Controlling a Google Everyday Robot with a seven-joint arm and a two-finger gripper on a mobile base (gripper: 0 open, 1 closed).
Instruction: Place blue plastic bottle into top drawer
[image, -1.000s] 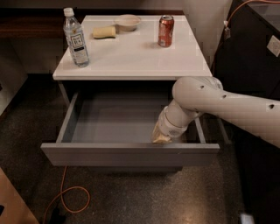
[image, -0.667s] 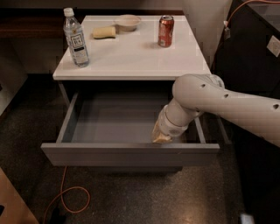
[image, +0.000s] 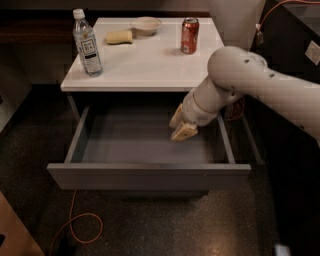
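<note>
Tracking progress: I judge the task about a third done, with the opening step finished and the bottle not yet handled.
Top drawer: the top drawer is pulled well out, and its grey inside holds nothing that I can see.
Blue plastic bottle: the blue plastic bottle stands upright on the white top above the drawer, toward the drawer's left side and behind its front panel.
Gripper: my gripper hangs inside the drawer's right half, near the right wall, its two fingers wide apart and holding nothing.
Other things: a red can, a bowl and a yellow sponge sit on the top above the drawer, apart from the bottle.
Done: drawer open.
Left: lift out of the drawer, reach the bottle, grasp it, lower it into the drawer, release.
</note>
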